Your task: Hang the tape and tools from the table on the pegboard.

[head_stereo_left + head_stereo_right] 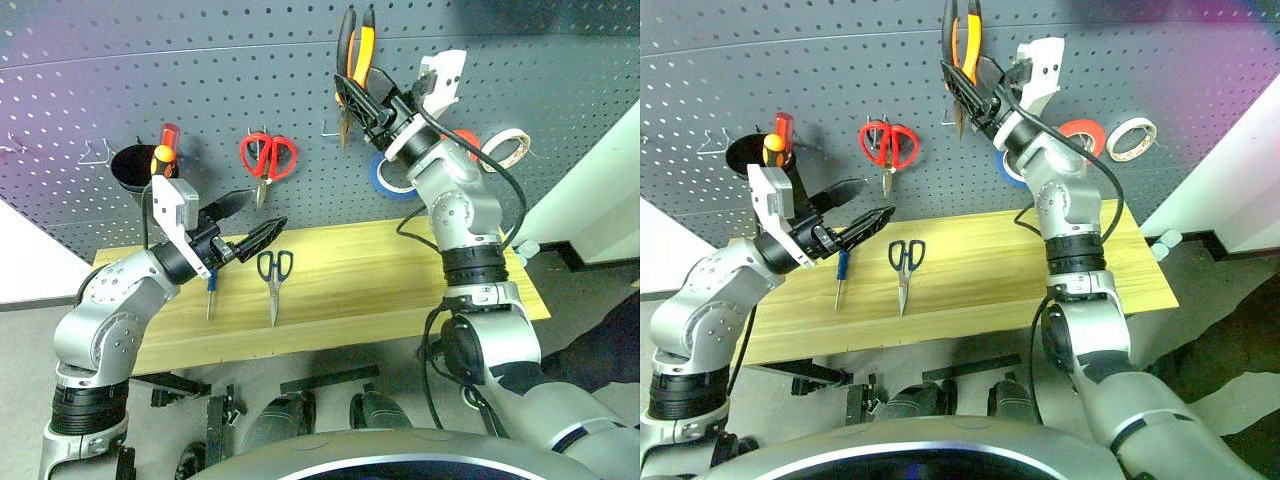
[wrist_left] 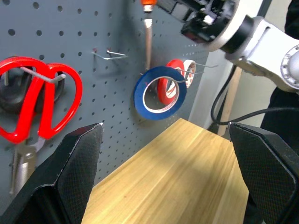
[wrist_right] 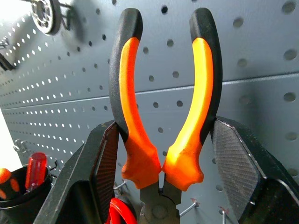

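One table (image 1: 400,270) of yellowish planks stands against the grey pegboard (image 1: 200,60).

Orange-and-black pliers (image 3: 163,116), blue tape (image 2: 156,93), grey holed pegboard (image 1: 150,70).

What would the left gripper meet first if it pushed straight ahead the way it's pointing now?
Probably the pegboard, near the blue tape on its hook. The open left gripper aims that way over the table, nothing nearer in line. Depth is uncertain.
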Robot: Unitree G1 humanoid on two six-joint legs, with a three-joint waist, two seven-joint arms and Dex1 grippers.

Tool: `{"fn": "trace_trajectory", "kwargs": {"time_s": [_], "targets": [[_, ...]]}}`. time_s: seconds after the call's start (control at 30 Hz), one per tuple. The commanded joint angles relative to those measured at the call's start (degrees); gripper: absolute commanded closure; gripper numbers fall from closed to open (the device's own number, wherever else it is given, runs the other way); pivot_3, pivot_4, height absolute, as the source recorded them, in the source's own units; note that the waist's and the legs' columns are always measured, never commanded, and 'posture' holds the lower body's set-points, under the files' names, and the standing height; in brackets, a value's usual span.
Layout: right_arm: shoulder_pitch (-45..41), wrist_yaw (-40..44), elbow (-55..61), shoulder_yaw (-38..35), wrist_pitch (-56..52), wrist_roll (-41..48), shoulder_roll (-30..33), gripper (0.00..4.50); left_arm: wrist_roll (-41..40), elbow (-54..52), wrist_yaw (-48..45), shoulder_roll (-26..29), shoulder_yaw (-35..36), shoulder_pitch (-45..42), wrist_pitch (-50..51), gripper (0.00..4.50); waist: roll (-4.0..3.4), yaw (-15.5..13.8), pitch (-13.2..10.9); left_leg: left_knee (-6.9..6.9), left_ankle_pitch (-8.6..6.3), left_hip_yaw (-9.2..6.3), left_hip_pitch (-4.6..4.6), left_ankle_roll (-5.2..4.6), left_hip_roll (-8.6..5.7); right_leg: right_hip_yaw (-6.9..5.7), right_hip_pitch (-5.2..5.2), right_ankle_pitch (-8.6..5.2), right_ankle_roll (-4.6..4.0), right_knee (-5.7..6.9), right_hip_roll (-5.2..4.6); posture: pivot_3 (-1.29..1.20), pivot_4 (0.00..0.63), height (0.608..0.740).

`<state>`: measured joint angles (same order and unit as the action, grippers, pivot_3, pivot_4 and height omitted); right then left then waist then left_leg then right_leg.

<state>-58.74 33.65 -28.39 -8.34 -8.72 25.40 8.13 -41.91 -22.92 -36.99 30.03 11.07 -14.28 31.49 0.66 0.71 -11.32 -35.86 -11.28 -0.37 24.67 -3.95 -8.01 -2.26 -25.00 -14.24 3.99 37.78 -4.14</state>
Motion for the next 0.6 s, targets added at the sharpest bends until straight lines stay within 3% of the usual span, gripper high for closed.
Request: {"fn": "trace_trajectory", "kwargs": {"time_s": [0.03,0.6], "targets": [[-5.3,0.8,-3.2,-1.2,5.6,-0.8,-0.2,1.80,-0.8,-2.6,0.5,0.3,1.3,0.3,-0.5,0.00,0.00,0.0,0.0,-0.04,0.00,0.00,0.00,0.00,0.00,0.00,-0.03,0.00,-0.01,0.05,0.00,0.03,0.108,0.726],[-13.9,1.4,-18.9,-3.1,15.0,-2.2,-1.7,1.80,-1.7,-5.3,2.0,0.6,1.7,2.9,0.7,0.00,-0.03,-0.1,0.0,-0.16,-0.01,0.00,-0.04,-0.01,0.02,0.08,-0.16,-0.01,-0.04,0.26,0.02,0.06,0.143,0.726]]}}
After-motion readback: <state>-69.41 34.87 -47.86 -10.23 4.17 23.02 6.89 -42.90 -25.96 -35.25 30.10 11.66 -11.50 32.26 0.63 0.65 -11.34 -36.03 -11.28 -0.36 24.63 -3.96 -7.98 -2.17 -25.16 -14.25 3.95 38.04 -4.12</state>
